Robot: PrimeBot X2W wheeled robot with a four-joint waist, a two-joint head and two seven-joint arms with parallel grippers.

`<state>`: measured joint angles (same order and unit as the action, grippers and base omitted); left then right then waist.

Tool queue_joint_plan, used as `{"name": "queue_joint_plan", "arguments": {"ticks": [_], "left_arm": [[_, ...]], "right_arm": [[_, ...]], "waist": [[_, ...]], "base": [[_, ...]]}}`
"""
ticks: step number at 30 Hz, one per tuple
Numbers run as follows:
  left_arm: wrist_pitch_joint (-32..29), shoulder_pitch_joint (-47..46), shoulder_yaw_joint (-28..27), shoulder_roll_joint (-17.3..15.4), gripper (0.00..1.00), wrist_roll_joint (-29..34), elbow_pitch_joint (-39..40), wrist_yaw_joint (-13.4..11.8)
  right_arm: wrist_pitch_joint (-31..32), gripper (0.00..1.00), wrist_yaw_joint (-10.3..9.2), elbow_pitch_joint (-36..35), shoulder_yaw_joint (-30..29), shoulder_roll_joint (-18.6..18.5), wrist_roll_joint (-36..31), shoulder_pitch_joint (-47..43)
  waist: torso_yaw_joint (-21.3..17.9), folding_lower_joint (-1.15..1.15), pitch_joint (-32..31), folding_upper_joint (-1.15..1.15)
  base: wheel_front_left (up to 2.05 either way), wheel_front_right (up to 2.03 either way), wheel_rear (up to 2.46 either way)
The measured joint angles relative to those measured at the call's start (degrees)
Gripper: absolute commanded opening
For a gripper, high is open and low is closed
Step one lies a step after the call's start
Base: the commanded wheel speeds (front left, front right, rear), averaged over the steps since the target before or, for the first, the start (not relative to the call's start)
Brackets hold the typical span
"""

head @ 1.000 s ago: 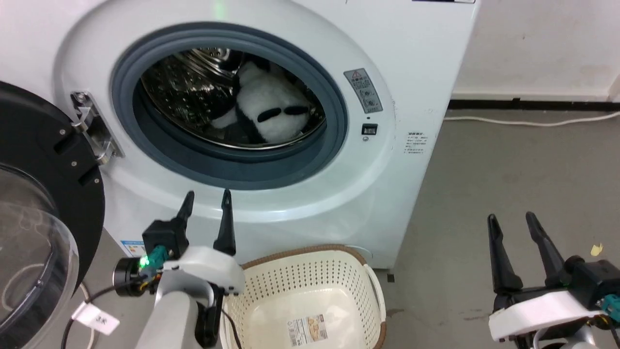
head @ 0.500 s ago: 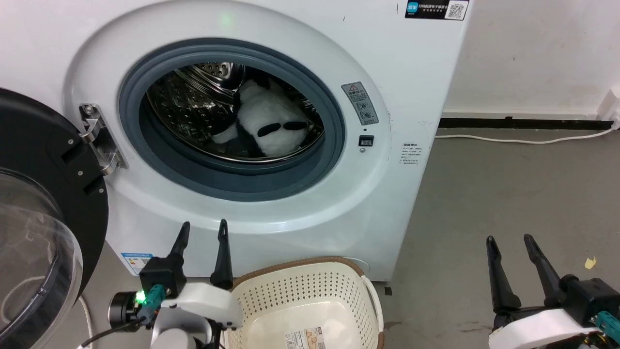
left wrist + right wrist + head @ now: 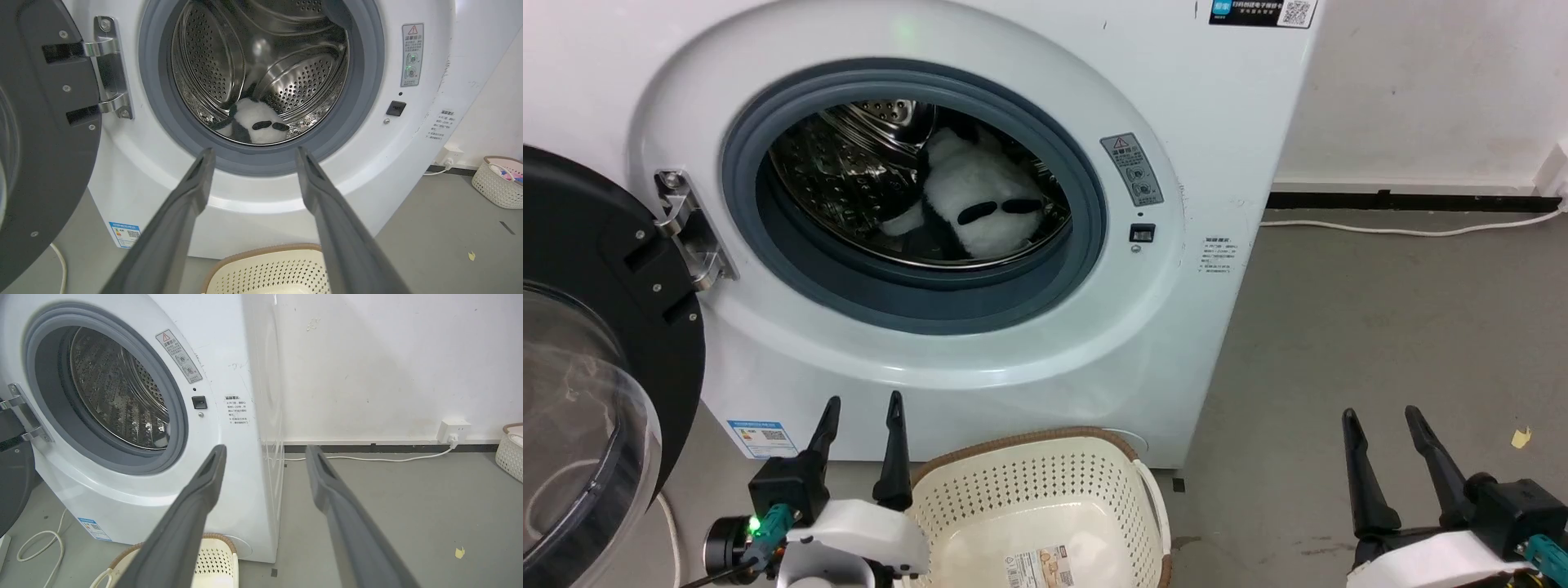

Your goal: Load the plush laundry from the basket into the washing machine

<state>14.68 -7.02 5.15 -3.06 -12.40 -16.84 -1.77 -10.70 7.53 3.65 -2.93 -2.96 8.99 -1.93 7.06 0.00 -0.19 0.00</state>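
- My left gripper [image 3: 864, 398], two long dark fingers, hangs low in front of the machine. The fingers are spread apart and hold nothing.
- My right gripper [image 3: 1380, 412] hovers over the bare grey floor [image 3: 1339, 327] to the right, likewise parted and empty.
- Just beside my left fingers sits the oval cream plastic basket [image 3: 1029, 435], with perforated sides and a brown rim. Its floor bears a label [image 3: 1041, 567] and no laundry.
- At the far left, the black-rimmed round glass door [image 3: 600, 245] stands swung open.
- Behind the basket rises the large white front-loading washing machine [image 3: 1241, 122]. A grey gasket [image 3: 915, 306] rings its opening.
- Deepest in, the fluffy white plush toy [image 3: 980, 192] with black patches lies at the bottom of the steel drum [image 3: 841, 171], so loading looks done.
- Risks, as I judge them: the toy seems to rest inside the drum, clear of the door, so shutting it is unlikely to pinch fur against the gasket. My left arm could still knock the basket if it swings to the right.
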Motion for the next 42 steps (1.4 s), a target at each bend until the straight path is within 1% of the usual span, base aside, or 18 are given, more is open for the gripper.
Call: {"name": "queue_joint_plan", "arguments": {"ticks": [17,21,34,35,42], "left_arm": [[-0.09,0.13,0.51,-0.05,1.0,-0.88,1.56,-0.67],[-0.09,0.13,0.7,-0.05,1.0,-0.89,1.7,-1.16],[-0.07,-0.05,1.05,-0.36,1.0,-1.33,1.47,-1.16],[-0.08,-0.05,1.05,-0.36,0.0,-1.33,1.46,-1.15],[-0.12,-0.04,1.05,-0.02,0.0,-1.31,1.54,-1.13]], "right_arm": [[0.07,1.0,0.0,0.18,-0.04,0.0,0.07,-0.09],[0.07,1.0,0.0,0.21,-0.03,0.0,0.07,-0.09],[0.07,1.0,0.0,0.33,0.1,0.0,0.13,-0.08],[0.07,0.0,0.0,0.37,0.09,0.0,0.13,-0.08],[0.08,0.0,0.01,0.36,0.07,-0.01,0.13,-0.08]], "waist": [[0.03,0.0,0.68,0.0],[0.02,0.0,0.86,0.0],[-0.15,0.0,1.61,0.0],[-0.15,0.0,1.61,0.0],[-0.28,0.0,1.6,0.0]], "base": [[0.0,0.0,0.0],[0.0,0.0,0.0],[0.0,0.0,0.0],[0.0,0.0,0.0],[0.0,0.0,0.0]]}}
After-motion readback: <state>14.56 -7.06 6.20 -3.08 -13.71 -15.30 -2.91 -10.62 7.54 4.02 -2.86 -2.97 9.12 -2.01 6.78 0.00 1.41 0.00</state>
